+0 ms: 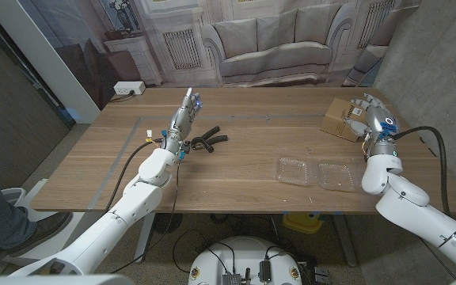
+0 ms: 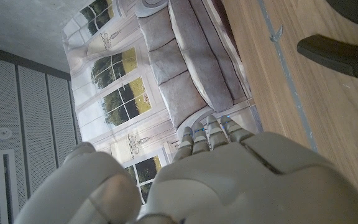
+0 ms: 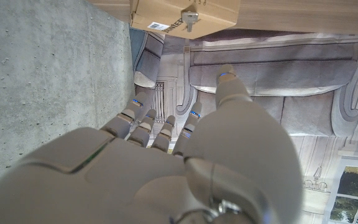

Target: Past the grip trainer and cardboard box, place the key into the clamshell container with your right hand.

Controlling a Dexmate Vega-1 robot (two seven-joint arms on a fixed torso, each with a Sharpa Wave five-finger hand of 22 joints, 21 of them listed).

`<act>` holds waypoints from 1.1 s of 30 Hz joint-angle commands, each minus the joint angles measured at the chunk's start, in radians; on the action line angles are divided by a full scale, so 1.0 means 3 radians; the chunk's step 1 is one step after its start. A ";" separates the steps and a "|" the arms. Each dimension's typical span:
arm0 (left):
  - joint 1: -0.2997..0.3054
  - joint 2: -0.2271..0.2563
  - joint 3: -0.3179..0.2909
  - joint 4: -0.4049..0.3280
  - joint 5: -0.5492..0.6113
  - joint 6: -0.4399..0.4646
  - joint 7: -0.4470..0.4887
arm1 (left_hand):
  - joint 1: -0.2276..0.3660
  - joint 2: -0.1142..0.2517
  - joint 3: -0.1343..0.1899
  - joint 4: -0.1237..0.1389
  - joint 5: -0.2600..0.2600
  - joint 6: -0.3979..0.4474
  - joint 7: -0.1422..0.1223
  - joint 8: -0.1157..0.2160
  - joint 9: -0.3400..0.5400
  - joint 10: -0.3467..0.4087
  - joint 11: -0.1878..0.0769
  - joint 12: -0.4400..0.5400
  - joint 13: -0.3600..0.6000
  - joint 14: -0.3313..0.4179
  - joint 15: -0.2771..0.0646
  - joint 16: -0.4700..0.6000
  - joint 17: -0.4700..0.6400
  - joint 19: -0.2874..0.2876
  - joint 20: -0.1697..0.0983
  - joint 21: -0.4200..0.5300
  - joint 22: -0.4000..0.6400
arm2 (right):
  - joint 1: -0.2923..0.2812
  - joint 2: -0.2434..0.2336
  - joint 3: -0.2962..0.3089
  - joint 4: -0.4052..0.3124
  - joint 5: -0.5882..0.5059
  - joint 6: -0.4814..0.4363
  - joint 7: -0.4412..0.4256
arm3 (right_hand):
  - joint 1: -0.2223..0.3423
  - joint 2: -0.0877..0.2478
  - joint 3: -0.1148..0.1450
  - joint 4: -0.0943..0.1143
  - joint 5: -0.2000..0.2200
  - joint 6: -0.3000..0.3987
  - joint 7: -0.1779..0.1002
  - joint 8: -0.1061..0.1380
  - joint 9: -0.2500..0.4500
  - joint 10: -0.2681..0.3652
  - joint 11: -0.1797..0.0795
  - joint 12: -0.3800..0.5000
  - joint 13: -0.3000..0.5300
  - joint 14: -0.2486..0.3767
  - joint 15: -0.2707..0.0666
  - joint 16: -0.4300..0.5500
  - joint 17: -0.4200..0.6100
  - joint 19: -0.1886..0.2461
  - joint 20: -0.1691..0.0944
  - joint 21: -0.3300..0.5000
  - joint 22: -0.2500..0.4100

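The right hand (image 1: 373,115) was held above the table's (image 1: 244,186) right end, just beside the cardboard box (image 1: 340,120), with its fingers (image 3: 143,127) extended and slightly apart and nothing gripped. In the right wrist view, the key (image 3: 189,18) was seen lying on the box. The clamshell container (image 1: 318,173) lay opened flat near the front edge, close to the right forearm. The left hand (image 1: 186,115) was raised over the table's left half, fingers (image 2: 207,134) straight and pressed together, holding nothing. The grip trainer (image 1: 205,141) lay just beside it on the wood, its black handles apart.
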 commanded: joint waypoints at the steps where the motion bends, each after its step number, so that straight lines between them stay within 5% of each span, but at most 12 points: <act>1: 0.0022 -0.0025 -0.0010 0.0004 0.0011 -0.0034 0.0043 | 0.0005 -0.0022 -0.0027 0.0000 -0.0009 0.0021 0.0002 -0.0010 0.0003 -0.0013 0.0007 -0.0009 0.0000 -0.0027 -0.0008 0.0003 0.0011 -0.0020 0.0019 0.0006 0.0006 | 0.0161 -0.0066 -0.0192 0.0069 -0.0069 -0.0241 0.0005 | 0.0025 0.0027 -0.0028 0.0007 0.0004 0.0059 -0.0002 -0.0007 0.0011 -0.0041 0.0001 0.0003 0.0005 -0.0026 -0.0270 -0.0005 0.0010 -0.0024 -0.0392 -0.0019 0.0008; 18: 0.0219 0.0023 -0.0064 -0.0362 0.0066 0.0136 0.0324 | 0.0008 -0.0015 -0.0040 0.0001 -0.0005 0.0009 0.0016 -0.0021 0.0003 -0.0017 0.0025 -0.0013 0.0001 -0.0024 0.0006 0.0005 0.0011 -0.0022 0.0015 0.0006 0.0006 | 0.0209 -0.0139 -0.0318 0.0060 -0.0152 -0.0297 -0.0083 | 0.0063 0.0057 -0.0091 0.0029 -0.0002 0.0126 -0.0003 -0.0017 0.0014 -0.0024 0.0054 0.0045 0.0005 -0.0080 -0.0232 0.0006 0.0010 -0.0023 -0.0374 -0.0063 0.0010; 33: 0.0154 0.0057 0.0014 -0.0446 0.0156 0.0355 0.0369 | 0.0015 -0.0004 -0.0047 0.0000 -0.0002 0.0016 0.0013 -0.0021 0.0004 -0.0008 0.0028 -0.0011 0.0001 -0.0009 0.0008 0.0011 0.0010 -0.0020 0.0014 0.0007 0.0006 | 0.0274 -0.0105 -0.0436 0.0203 -0.0239 -0.0171 -0.0220 | 0.0063 0.0073 -0.0138 0.0050 -0.0006 0.0158 -0.0003 -0.0026 0.0016 0.0004 0.0064 0.0064 0.0004 -0.0073 -0.0217 0.0018 0.0010 -0.0010 -0.0366 -0.0084 0.0010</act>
